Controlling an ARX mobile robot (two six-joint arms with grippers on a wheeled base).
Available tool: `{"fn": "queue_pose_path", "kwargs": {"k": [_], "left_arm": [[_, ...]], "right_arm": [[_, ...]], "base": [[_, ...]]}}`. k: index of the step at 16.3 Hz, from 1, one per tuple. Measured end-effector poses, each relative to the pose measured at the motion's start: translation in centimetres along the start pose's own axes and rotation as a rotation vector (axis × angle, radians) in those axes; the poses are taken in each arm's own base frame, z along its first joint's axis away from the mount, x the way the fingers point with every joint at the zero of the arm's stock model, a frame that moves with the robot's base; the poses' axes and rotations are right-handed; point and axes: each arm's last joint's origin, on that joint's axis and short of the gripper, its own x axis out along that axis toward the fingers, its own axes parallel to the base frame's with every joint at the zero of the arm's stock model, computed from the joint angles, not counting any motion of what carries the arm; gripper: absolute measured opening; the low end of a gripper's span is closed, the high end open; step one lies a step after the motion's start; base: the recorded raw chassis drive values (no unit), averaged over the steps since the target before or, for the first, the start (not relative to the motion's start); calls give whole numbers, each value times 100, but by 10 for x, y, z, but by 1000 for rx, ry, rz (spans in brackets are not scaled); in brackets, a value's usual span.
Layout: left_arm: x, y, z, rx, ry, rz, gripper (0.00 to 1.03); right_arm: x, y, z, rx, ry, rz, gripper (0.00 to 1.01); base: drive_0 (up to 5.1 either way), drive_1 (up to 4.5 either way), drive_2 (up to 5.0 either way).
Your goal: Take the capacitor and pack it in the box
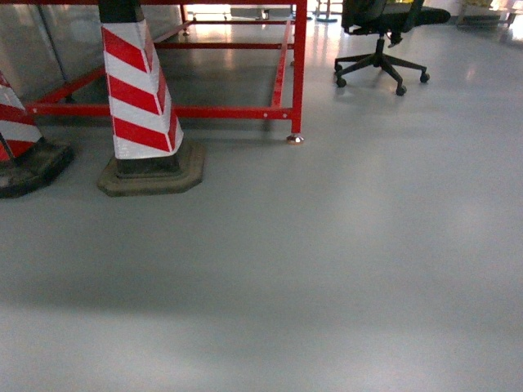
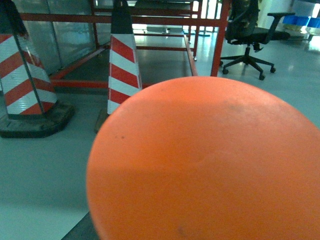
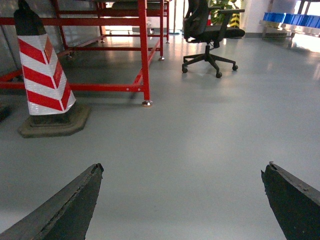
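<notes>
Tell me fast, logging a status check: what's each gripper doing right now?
Left: not visible; an orange rounded surface fills its wrist view, so most likely holding that object.
Right gripper: open, fingers wide apart, holding nothing, above bare floor.

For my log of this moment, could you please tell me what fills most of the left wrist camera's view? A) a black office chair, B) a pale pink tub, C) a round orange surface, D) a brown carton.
C: a round orange surface covers most of that view, with a striped cone behind it.

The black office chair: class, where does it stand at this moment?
The black office chair stands at the head view's upper right on the grey floor, right of the red metal frame; both wrist views show it likewise.
</notes>
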Motion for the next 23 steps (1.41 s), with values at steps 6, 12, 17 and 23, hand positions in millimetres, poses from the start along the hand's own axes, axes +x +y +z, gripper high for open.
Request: {"fn": "queue_pose_path", "kwargs": {"k": [6, 12, 17, 23], "left_arm": [[0, 0, 0, 0, -3, 0, 44], [0, 0, 0, 0, 0, 0, 44], [0, 0, 0, 0, -2, 0, 44], [0, 0, 0, 0, 1, 5, 44]], "right_arm": [[0, 0, 0, 0, -4, -1, 98], [0, 0, 0, 0, -2, 0, 98], [0, 0, 0, 0, -1, -1, 98], [0, 0, 0, 0, -3, 3, 98]], "base": [[-502, 234, 234], [-498, 238, 238], [-497, 239, 239], [-328, 177, 148]]}}
